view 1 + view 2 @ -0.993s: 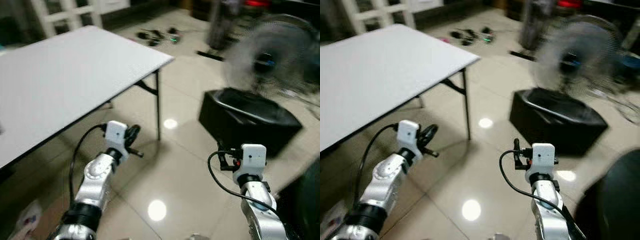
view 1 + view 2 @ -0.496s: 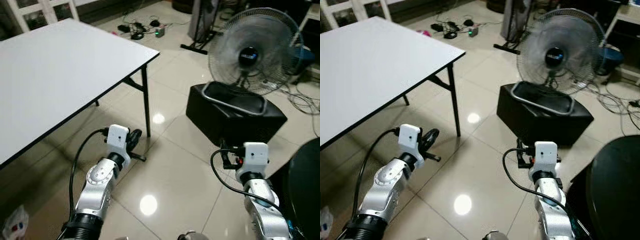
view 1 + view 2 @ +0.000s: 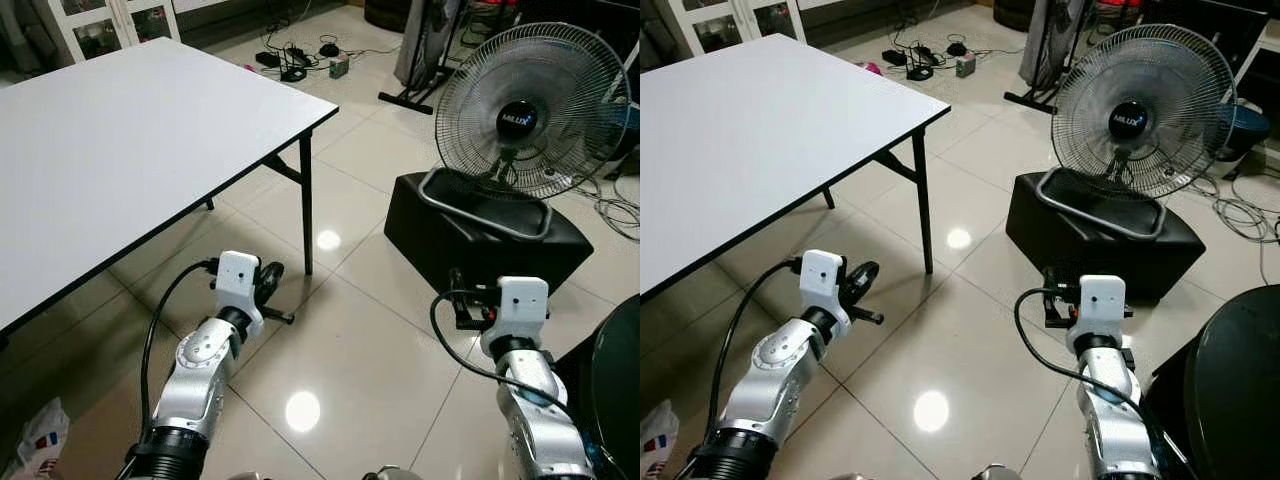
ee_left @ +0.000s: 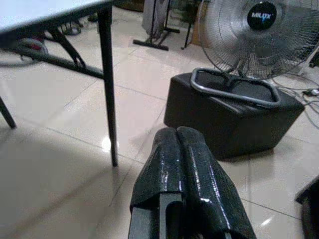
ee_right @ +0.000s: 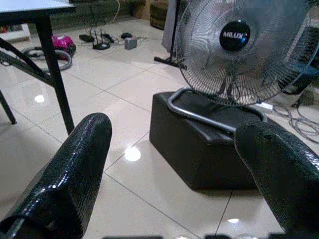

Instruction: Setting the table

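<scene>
So over on the left there's the white folding table (image 3: 130, 140), top totally bare, with its near-right corner leg (image 3: 306, 205) standing on the glossy tile floor (image 3: 350, 340). That's the thing being set, and there's no plates, cups or cutlery that I can spot anywhere, so my read is the job hasn't really started and the robot is in the go-find-the-stuff phase.

The left gripper (image 4: 179, 149) is held low in front of the body, near that table leg but below the tabletop, its two black fingers pressed flat together with nothing between them. Further right, the right gripper (image 5: 174, 149) is out over open floor with its fingers (image 5: 75, 164) spread wide, also carrying nothing. It points toward the black box (image 3: 1100, 235), and the standing fan (image 3: 1143, 110) sits right on top of that, on its metal base.

If I were doing this bit, I'd sort out where the tableware actually is before committing to a walk. Far side of the floor has a tangle of cables and chargers (image 3: 300, 60), plus more cords on the far right by the fan, so I'd steer around those. The tiles look slick too, so slow turns, and keep both arms tucked so they don't clip the table edge or the fan grille
</scene>
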Controlling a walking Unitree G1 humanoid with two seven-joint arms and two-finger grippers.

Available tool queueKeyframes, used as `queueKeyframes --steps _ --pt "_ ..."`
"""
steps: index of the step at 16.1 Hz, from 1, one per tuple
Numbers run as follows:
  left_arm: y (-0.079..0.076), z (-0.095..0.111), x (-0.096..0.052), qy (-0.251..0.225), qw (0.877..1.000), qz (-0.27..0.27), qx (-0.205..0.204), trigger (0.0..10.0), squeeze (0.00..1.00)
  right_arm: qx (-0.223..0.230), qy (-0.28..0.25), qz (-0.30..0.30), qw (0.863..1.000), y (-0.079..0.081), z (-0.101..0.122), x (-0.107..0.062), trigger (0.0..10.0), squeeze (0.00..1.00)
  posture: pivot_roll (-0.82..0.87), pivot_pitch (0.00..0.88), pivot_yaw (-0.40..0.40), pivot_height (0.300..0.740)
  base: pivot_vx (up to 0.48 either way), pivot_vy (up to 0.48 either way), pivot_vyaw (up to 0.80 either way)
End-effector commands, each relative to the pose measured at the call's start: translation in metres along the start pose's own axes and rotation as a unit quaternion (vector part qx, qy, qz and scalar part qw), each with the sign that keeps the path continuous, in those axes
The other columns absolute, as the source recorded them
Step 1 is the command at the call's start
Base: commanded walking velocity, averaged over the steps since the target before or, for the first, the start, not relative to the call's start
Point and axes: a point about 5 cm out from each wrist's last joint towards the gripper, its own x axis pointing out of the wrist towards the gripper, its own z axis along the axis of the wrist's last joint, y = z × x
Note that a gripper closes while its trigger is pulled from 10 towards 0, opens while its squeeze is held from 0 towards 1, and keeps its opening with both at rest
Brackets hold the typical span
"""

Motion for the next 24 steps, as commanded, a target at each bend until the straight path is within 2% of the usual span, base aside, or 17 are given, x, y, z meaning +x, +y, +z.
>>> queueKeyframes --steps 1,3,5,6,9,10,11,12,13,15,16,18,20,21,22,23,24 --pt "0.012 0.01 -0.004 -0.032 0.999 0.009 0.018 10.0 0.0 0.005 0.013 -0.002 1.0 -0.003 -0.012 -0.009 10.0 0.0 -0.01 0.0 -0.01 0.718 0.0 0.0 0.0" --pt "0.022 0.005 -0.005 -0.013 0.998 0.051 -0.021 10.0 0.0 0.019 0.011 0.007 1.0 0.003 -0.016 -0.014 10.0 0.0 -0.01 0.0 -0.008 0.718 0.0 0.0 0.0" --pt "0.004 0.006 -0.006 -0.022 1.0 0.005 0.005 10.0 0.0 0.022 0.002 0.02 1.0 0.009 -0.014 -0.013 10.0 0.0 0.0 0.0 0.009 0.718 0.0 0.0 0.0" --pt "0.005 0.003 -0.005 -0.011 1.0 0.007 0.008 10.0 0.0 0.025 0.0 0.009 1.0 0.006 -0.014 -0.011 10.0 0.0 0.0 0.0 0.016 0.718 0.0 0.0 0.0" --pt "0.008 0.008 0.008 -0.007 1.0 0.001 0.02 10.0 0.0 0.011 -0.015 0.005 1.0 0.006 -0.007 -0.001 10.0 0.0 -0.01 0.0 0.036 0.718 0.0 0.0 0.0" --pt "0.008 0.01 0.015 0.0 0.999 -0.014 -0.029 10.0 0.0 0.0 -0.022 -0.004 1.0 0.003 -0.005 0.003 10.0 0.0 -0.03 0.0 0.054 0.718 0.0 0.0 0.0" --pt "0.008 0.012 0.018 -0.002 0.999 -0.02 -0.046 10.0 0.0 -0.001 -0.024 -0.011 1.0 0.001 -0.004 0.006 10.0 0.0 -0.04 0.0 0.074 0.718 0.0 0.0 0.0" --pt "0.009 0.014 0.024 0.002 0.999 -0.009 -0.034 10.0 0.0 0.006 -0.029 -0.025 0.999 -0.002 0.0 0.008 10.0 0.0 -0.07 0.0 0.107 0.718 0.0 0.0 0.0" --pt "0.001 0.018 0.033 0.007 0.999 -0.032 -0.014 10.0 0.0 0.006 -0.04 -0.038 0.998 -0.005 0.003 0.007 10.0 0.0 -0.09 0.0 0.141 0.718 0.0 0.0 0.0" --pt "-0.005 0.022 0.037 -0.005 0.998 -0.058 -0.012 10.0 0.0 0.007 -0.044 -0.042 0.998 -0.004 0.004 0.007 10.0 0.0 -0.09 0.0 0.139 0.718 0.0 0.0 0.0" --pt "-0.001 0.02 0.036 -0.009 0.999 -0.034 -0.025 10.0 0.0 0.006 -0.046 -0.036 0.998 -0.002 0.004 0.009 10.0 0.0 -0.08 0.0 0.12 0.718 0.0 0.0 0.0" --pt "0.0 0.018 0.034 -0.007 0.999 -0.028 -0.037 10.0 0.0 0.007 -0.045 -0.034 0.998 -0.001 0.004 0.01 10.0 0.0 -0.07 0.0 0.112 0.718 0.0 0.0 0.0" --pt "0.009 -0.014 0.018 0.07 0.996 0.022 -0.047 10.0 0.0 0.005 -0.039 -0.013 0.999 0.008 0.003 0.011 10.0 0.0 -0.06 0.0 0.086 0.718 0.0 0.0 0.0" --pt "0.01 -0.017 0.014 0.075 0.996 0.018 -0.043 10.0 0.0 0.008 -0.039 -0.014 0.999 0.007 0.003 0.011 10.0 0.0 -0.06 0.0 0.08 0.718 0.0 0.0 0.0" --pt "0.016 -0.024 0.004 0.08 0.997 0.014 -0.011 10.0 0.0 0.014 -0.038 -0.014 0.999 0.006 0.002 0.01 10.0 0.0 -0.06 0.0 0.071 0.718 0.0 0.0 0.0" --pt "0.016 -0.019 0.004 0.064 0.998 0.01 -0.028 10.0 0.0 0.016 -0.035 -0.013 0.999 0.006 0.001 0.01 10.0 0.0 -0.06 0.0 0.061 0.718 0.0 0.0 0.0" --pt "0.016 -0.015 0.006 0.053 0.998 0.016 -0.023 10.0 0.0 0.016 -0.035 -0.012 0.999 0.006 0.001 0.01 10.0 0.0 -0.05 0.0 0.058 0.718 0.0 0.0 0.0"
